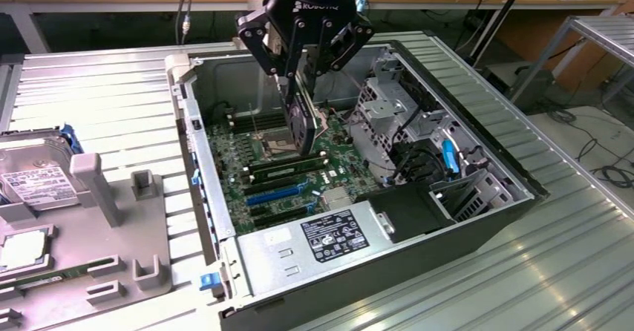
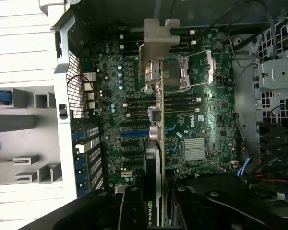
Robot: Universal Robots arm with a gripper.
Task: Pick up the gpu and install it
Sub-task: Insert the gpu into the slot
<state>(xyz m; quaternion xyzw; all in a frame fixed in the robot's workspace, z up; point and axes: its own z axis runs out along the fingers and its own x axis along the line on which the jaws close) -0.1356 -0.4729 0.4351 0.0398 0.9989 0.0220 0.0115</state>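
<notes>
— Where is the graphics card (image 1: 300, 122)?
— In the gripper (image 1: 300, 77), over the open computer case (image 1: 396, 279). The jaws are clenched on its upper edge, and it hangs on edge.
— Is it touching the motherboard (image 1: 243, 164)?
— I cannot tell. Its lower end is near the processor socket (image 1: 272, 142).
— And from the wrist?
— The graphics card (image 2: 157, 143) runs edge-on away from the gripper (image 2: 158, 213), with its silver bracket (image 2: 158, 36) at the far end, beside the processor socket (image 2: 175, 72). A hard drive (image 1: 35, 181) lies on the grey tray (image 1: 109, 271), at the exterior view's left.
</notes>
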